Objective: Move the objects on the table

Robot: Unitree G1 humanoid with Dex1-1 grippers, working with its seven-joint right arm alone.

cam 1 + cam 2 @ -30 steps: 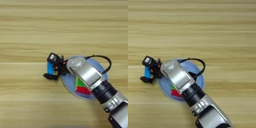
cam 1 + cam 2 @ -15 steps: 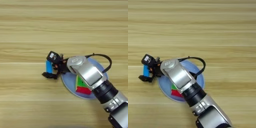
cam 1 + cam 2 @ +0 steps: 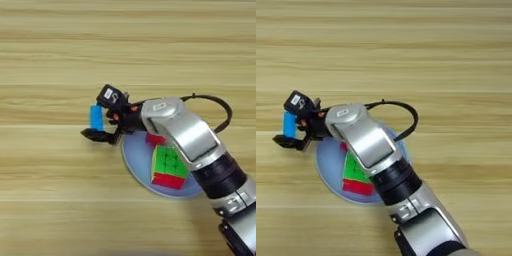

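**Blue bar at plate's left edge**

Gripping flat blue bar (image 3: 96, 117) between two black fingers of right gripper (image 3: 98, 118), just left of round pale blue plate (image 3: 135, 165). On plate: glossy green-and-red puzzle cube (image 3: 169, 167), plain red cube (image 3: 154, 140) half hidden under silver forearm. Striped wooden table (image 3: 406, 50) beneath.

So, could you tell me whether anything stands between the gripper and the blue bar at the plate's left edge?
Nothing visible does. The blue bar sits directly between the black fingers of the right gripper, just left of the pale blue plate, above the table.
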